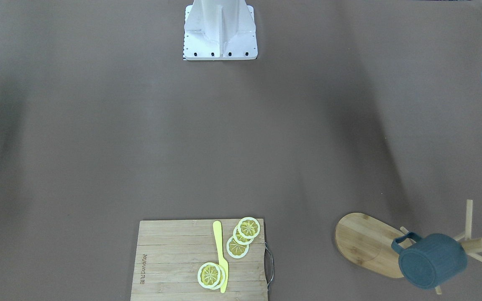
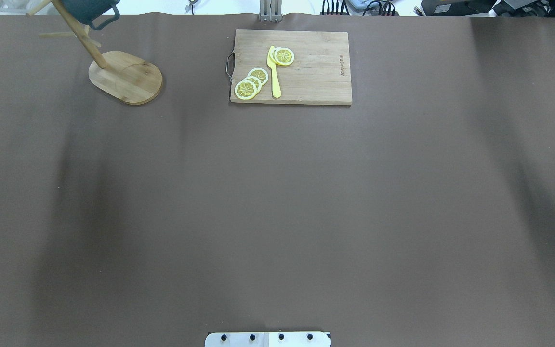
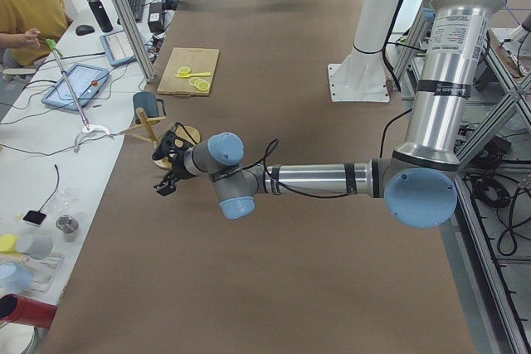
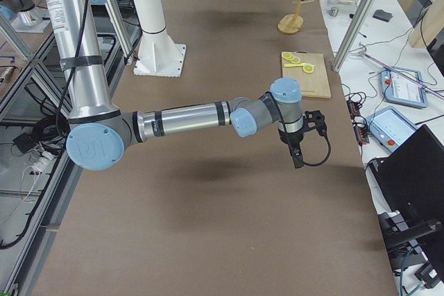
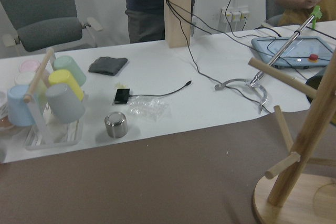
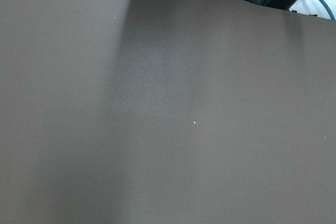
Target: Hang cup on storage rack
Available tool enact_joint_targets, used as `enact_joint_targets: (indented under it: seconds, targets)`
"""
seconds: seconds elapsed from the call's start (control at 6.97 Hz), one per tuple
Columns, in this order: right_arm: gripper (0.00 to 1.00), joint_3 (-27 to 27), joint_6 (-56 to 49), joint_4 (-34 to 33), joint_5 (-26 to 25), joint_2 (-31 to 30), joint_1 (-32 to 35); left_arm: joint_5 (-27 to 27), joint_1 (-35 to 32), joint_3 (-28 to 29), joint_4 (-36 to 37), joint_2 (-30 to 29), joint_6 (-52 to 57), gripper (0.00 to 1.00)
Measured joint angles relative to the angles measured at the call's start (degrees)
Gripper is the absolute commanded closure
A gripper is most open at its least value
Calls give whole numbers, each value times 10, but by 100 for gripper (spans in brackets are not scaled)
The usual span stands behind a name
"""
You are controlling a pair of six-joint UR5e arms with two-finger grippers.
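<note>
Black against the brown worktop [image 2: 277, 217], the left claw [image 3: 164, 170] hangs at the centre left of the left-side view, near the storage rack [image 1: 362, 242]. It shows only in that side view, and its jaws stand apart. The right claw [image 4: 297, 157] points down over bare worktop at the centre right of the right-side view, well apart from the rack, and it is open too.

At the lower right of the front view, the cup [image 1: 431, 261] sits tilted on the rack, bottom toward the camera. Its loop handle hangs free and its mouth appears to be over a peg, so the hanging looks done.

The cup looks like glazed ceramic. I judge it stiff, fairly heavy for its size, somewhat slick, and liable to chip if knocked against the post. The best hold is probably across the wall or rim on the side away from the handle, which leaves the loop free.

Counted:
- one cup
- one rack
- one cutting board [image 1: 174, 259]
- one yellow knife [image 1: 223, 267]
- apparently five lemon slices [image 1: 237, 246]
</note>
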Motion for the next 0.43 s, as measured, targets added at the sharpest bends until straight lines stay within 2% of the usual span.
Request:
enact_joint_targets:
  seconds: [0.14,0.43]
  targets:
    - [0,-2,-5,-1,1,-6,5,-51,-17,-13,77,-2,27,2]
    - [0,-10,-25,-6,3,-21,13,-117,-27,-63,247,3,47,2]
